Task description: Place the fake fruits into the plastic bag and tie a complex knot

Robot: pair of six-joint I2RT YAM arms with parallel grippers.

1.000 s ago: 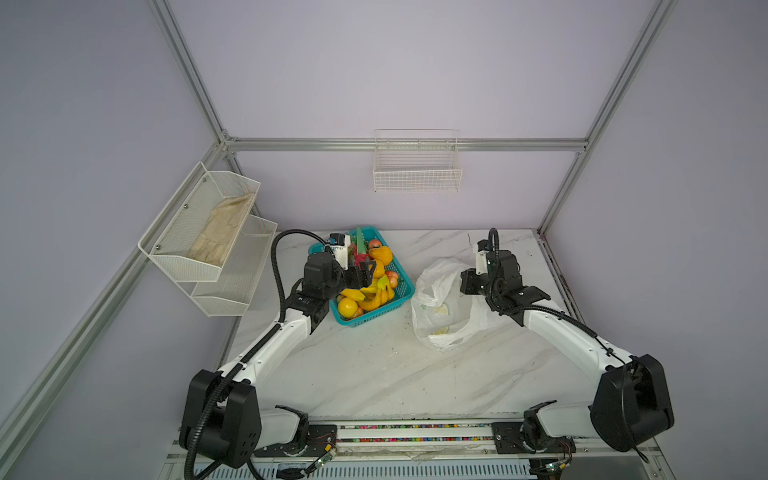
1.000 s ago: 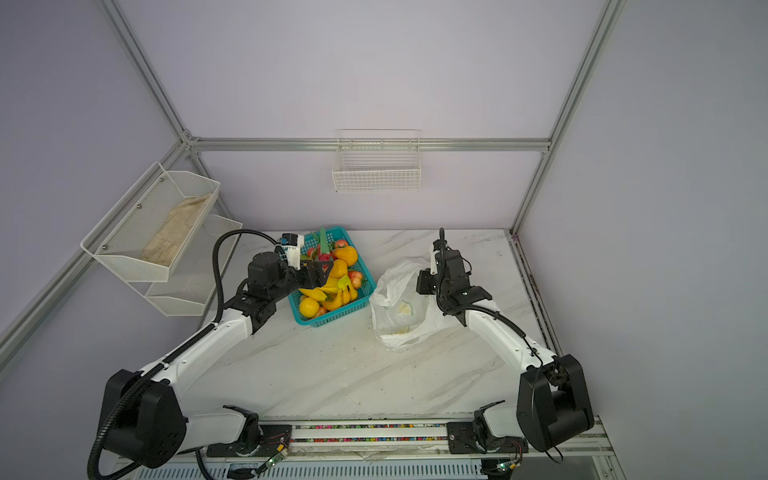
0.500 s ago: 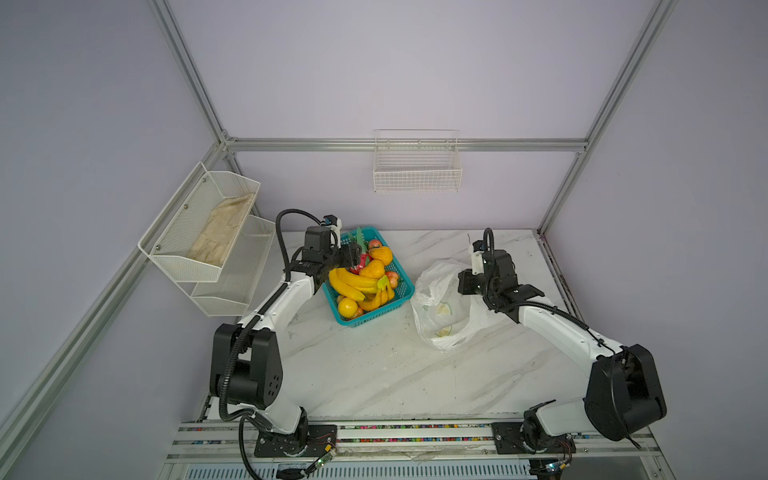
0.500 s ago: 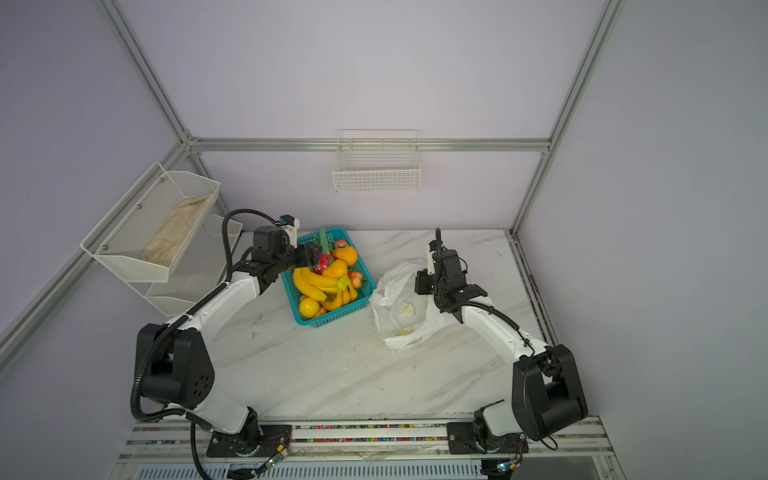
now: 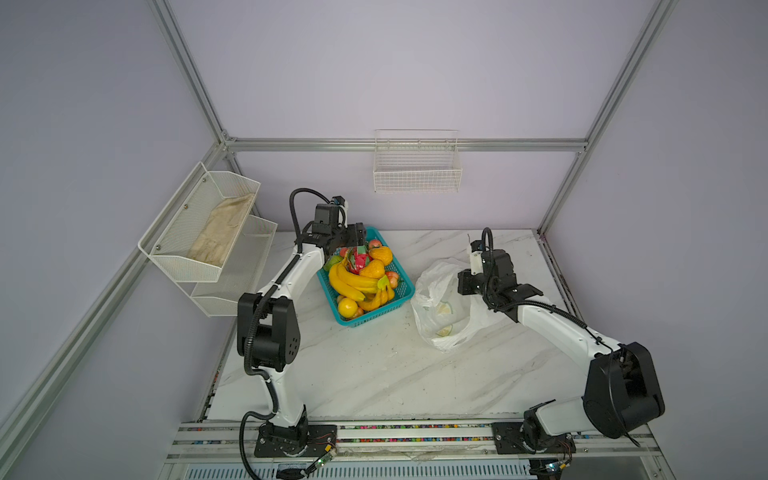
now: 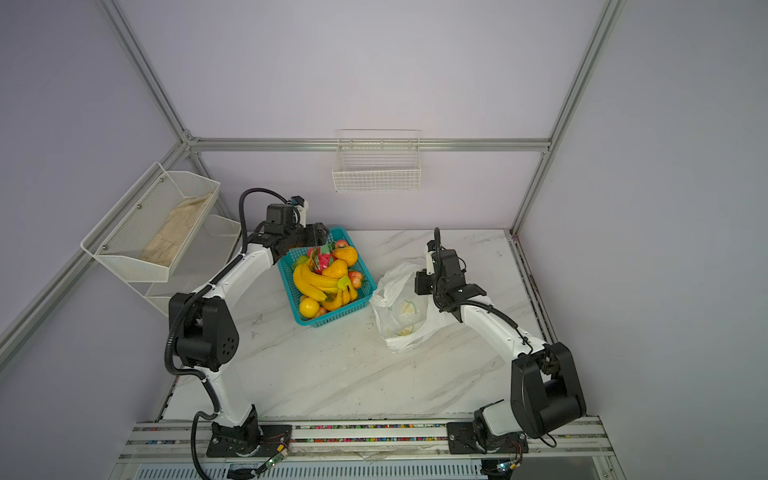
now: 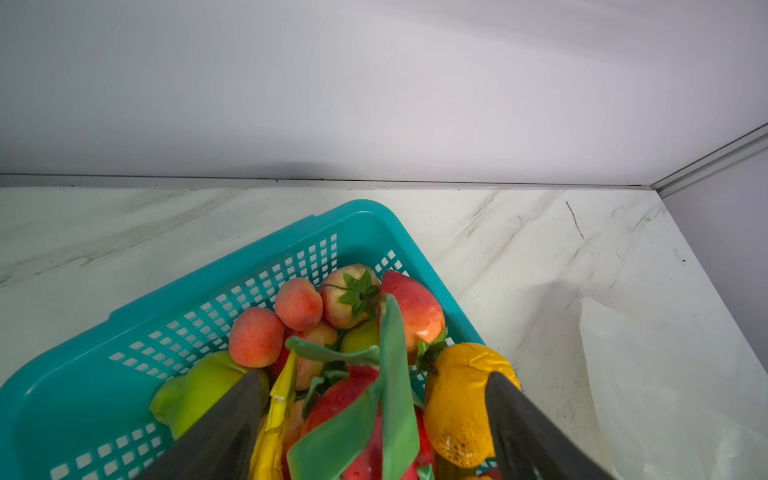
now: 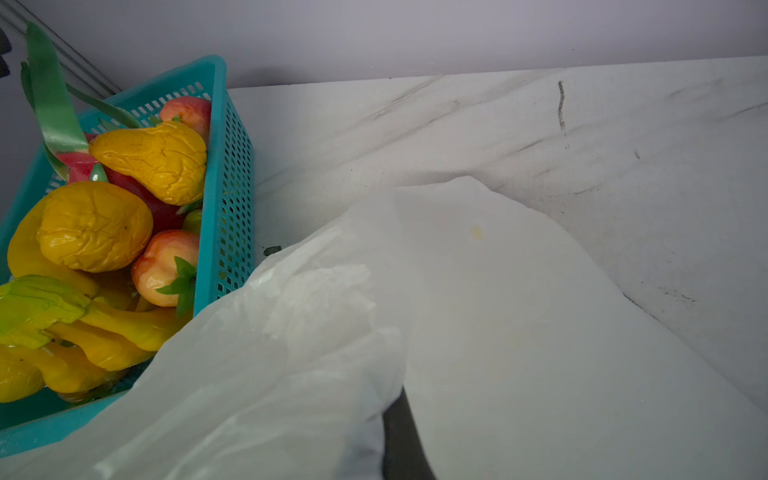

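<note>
Right, left gripper (image 7: 374,376) first: jaws spread wide and gripping nothing, one dark finger on each side of the pink-green dragon fruit (image 7: 353,419), hovering over the far end of the teal basket (image 7: 249,249). The fake fruits (image 5: 359,276) sit heaped in that basket, bananas on top, at the back left of the marble table (image 5: 374,374). Across to the right gripper (image 5: 468,286): clamped tight on the rim of the plastic bag (image 5: 440,307), holding that edge up. The bag slumps on the table just right of the basket, its film against the basket's wall in the right wrist view.
</note>
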